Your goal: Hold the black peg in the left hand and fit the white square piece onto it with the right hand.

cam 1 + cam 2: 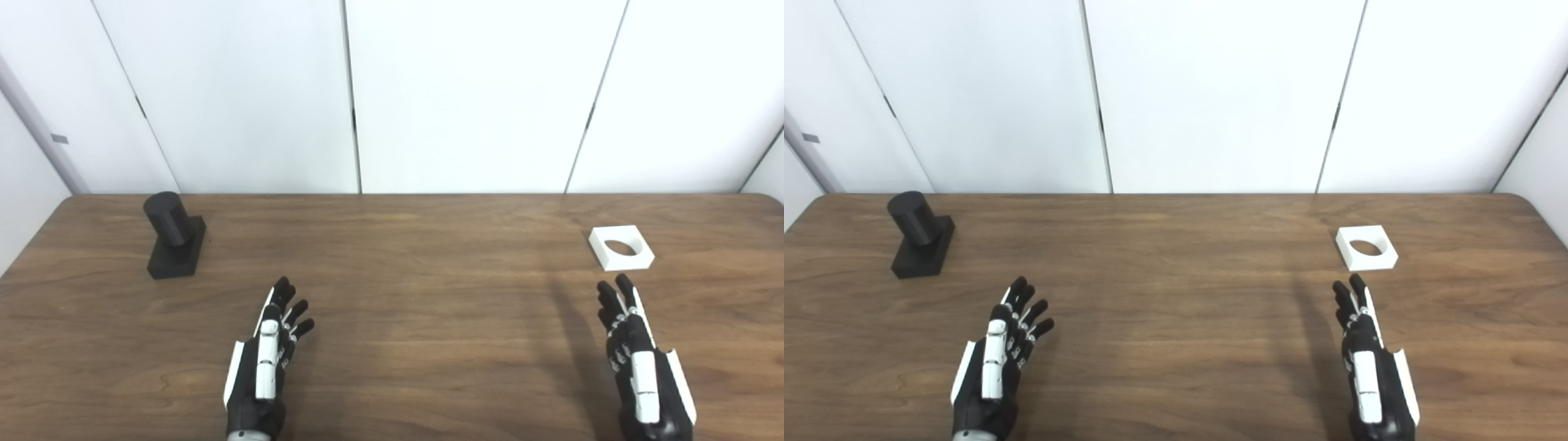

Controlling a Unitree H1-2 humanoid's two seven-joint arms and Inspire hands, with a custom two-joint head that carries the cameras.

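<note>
Nothing was done yet: the black peg (174, 236) stood near the table's (404, 269) far-left corner, the white square piece (620, 247) lay toward its right edge, and both left hand (266, 361) and right hand (640, 361) were empty, fingers spread.

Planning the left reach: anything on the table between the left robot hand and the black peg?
Nothing. Only bare wood of the table lies between the left robot hand and the black peg; both eye views show it.

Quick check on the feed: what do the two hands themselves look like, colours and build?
Both the left hand and right hand are black, jointed and slender-fingered, with white plates along the back and outer edge. The left shows a grey metallic wrist ring. No cables, sleeves or markings are visible.
</note>
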